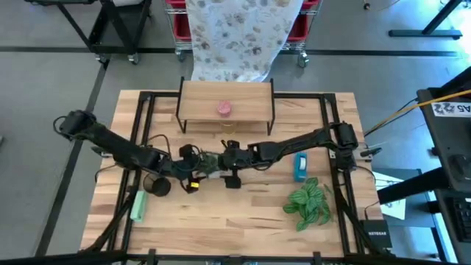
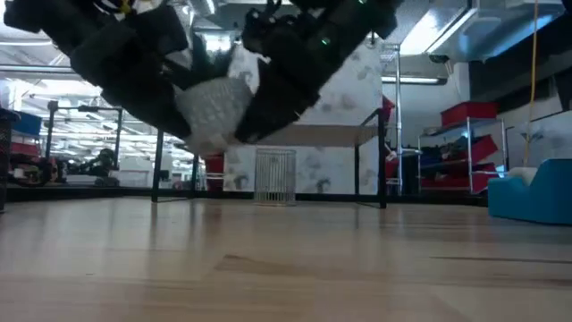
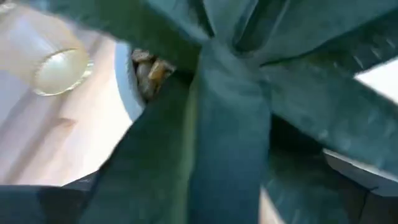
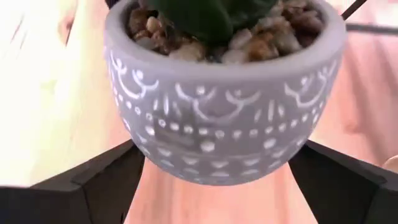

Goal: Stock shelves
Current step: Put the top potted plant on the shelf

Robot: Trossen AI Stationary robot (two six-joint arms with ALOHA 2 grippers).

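A grey patterned pot (image 4: 224,118) with a green plant hangs above the table (image 1: 243,213) near its centre — the right gripper (image 1: 229,158) pinches it between its jaws. The left gripper (image 1: 193,168) meets it at 9 o'clock; its jaws' state I cannot tell. The shelves (image 1: 226,103) stand at 12 o'clock, carrying a pink object (image 1: 224,109) — possibly a small cup.

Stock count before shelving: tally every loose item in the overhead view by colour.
Pink: 1, item on the shelves
Blue: 1, box
Green: 2, leafy plant, bar
Grey: 1, patterned pot
Black: 1, round item
Clear: 1, glass
Total: 7
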